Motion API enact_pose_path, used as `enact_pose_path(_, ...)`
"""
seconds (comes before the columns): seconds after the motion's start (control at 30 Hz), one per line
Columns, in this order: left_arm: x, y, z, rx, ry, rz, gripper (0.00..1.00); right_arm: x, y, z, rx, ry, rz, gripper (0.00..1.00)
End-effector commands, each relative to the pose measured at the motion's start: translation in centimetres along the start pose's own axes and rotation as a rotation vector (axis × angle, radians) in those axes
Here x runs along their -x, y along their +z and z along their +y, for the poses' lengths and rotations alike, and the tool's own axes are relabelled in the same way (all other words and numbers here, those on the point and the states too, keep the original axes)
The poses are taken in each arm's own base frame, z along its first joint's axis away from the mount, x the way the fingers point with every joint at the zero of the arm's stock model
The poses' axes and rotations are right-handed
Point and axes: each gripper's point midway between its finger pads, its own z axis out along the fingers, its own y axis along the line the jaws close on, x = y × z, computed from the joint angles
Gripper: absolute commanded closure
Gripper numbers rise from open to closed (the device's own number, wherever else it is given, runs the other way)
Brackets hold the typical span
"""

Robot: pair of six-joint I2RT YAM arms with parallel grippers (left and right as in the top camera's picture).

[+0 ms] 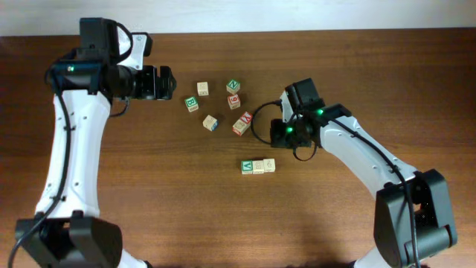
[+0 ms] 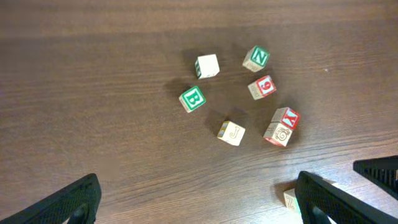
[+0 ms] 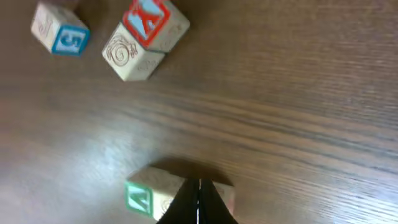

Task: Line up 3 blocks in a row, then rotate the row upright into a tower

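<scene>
Where task blocks sit: we find three blocks (image 1: pixel 258 166) touching side by side in a row, near front ctr of table (image 1: pixel 149 223), well apart from the rest. The green V block (image 1: pixel 247 167) is at the row's left end in the overhead view.
Right claw (image 3: pixel 199 198): jaws pressed together, nothing between them. In the wrist view the tips point down at the row's middle. Contact w/ the row: none yet.
Why shut: in our judgement the closed tip serves as a poker, to nudge a block round w/o lifting it.
Left claw (image 1: pixel 165 83): jaws wide apart, empty, held just beside the far cluster. Prob. kept there to be clear of the work.
Far cluster: green B block (image 1: pixel 192 104), green N block (image 1: pixel 233 86), red 9 block (image 1: pixel 234 101) & others, loose and scattered. Not part of the job, we judge.
Risk: row is tight, so a push on one block may drag its neighbours.
</scene>
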Motion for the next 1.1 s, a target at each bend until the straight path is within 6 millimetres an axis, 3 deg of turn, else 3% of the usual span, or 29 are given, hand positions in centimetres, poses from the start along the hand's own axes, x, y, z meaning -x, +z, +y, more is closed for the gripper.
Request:
enact_pose_path(0.0, 0.1, 0.6, 0.0, -0.014, -0.028, 0.014, 0.01, -0.7, 2.2, 0.1, -0.066, 0.126, 0.019, 0.96)
enact_pose_path(0.1, 0.1, 0.6, 0.0, -0.014, -0.028, 0.014, 0.01, -2.3, 4.3, 0.4, -0.085, 0.152, 0.084, 0.96)
enact_pose_path(0.7, 0.1, 0.6, 0.1, -0.014, -0.028, 0.015, 0.01, -3.8, 4.1, -0.1, -0.11, 0.165, 0.143, 0.96)
enact_pose_path(1.07, 0.1, 0.6, 0.1, -0.014, -0.028, 0.015, 0.01, -3.3, 4.1, 0.0, -0.099, 0.155, 0.126, 0.96)
